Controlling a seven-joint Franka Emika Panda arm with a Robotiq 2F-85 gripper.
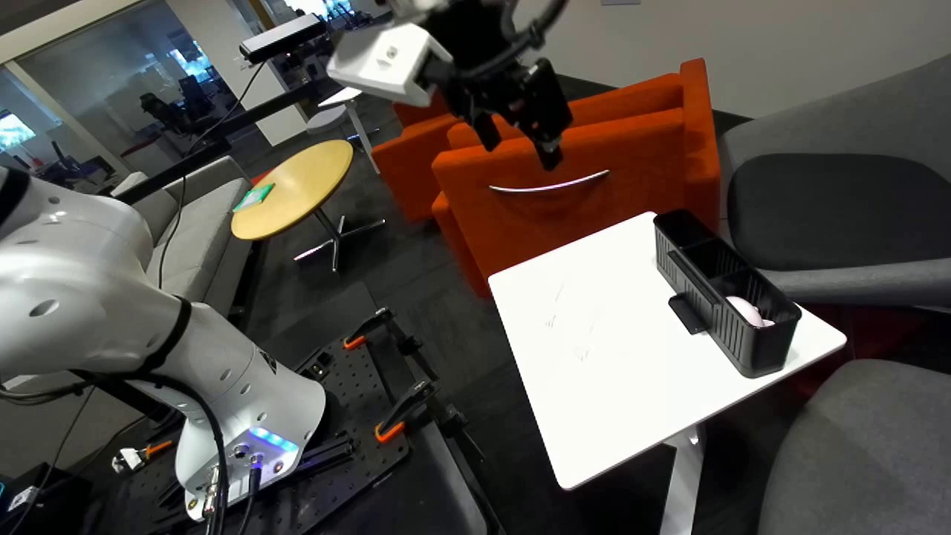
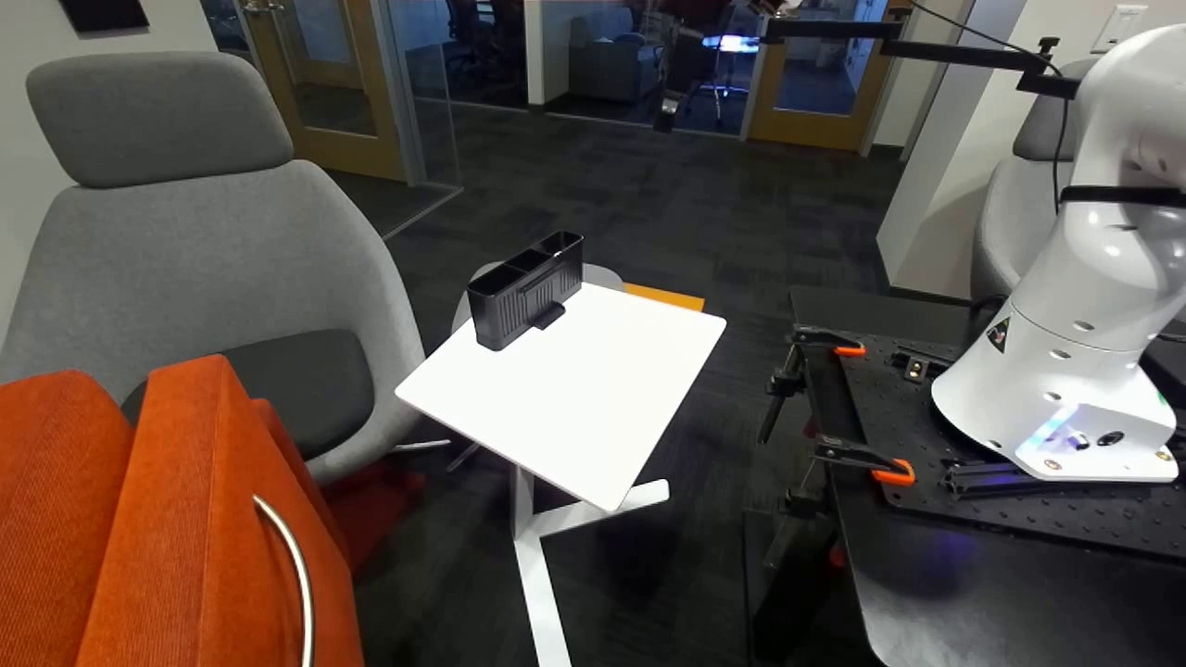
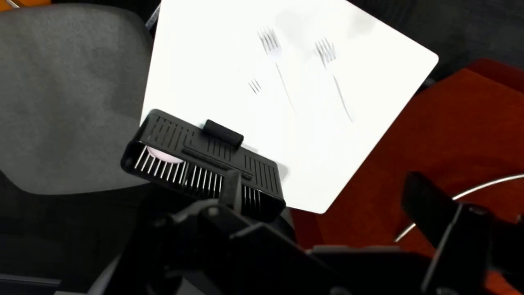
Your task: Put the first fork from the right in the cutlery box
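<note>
The fork furthest right in the wrist view [image 3: 338, 88] lies flat on the white tabletop, thin and pale silver. A second fork [image 3: 282, 80] lies left of it, with small tine-like marks [image 3: 254, 86] nearby. In an exterior view they are faint: one fork [image 1: 550, 322] and another [image 1: 582, 355]. Which counts as first from the right is unclear. The black cutlery box [image 1: 732, 331] stands along the tabletop's far side; it also shows elsewhere [image 2: 519, 310] [image 3: 163, 131]. My gripper [image 1: 518, 145] is open and empty, high above the table; the wrist view shows its spread fingers [image 3: 323, 182].
A pale pink rounded thing [image 1: 744, 310] lies in the box's end compartment. A small black tab [image 1: 687, 313] sticks out from the box's side. An orange armchair [image 1: 520, 238] and a grey chair [image 2: 222, 241] flank the white table [image 2: 593, 398]. Clamps [image 1: 405, 401] edge the robot's bench.
</note>
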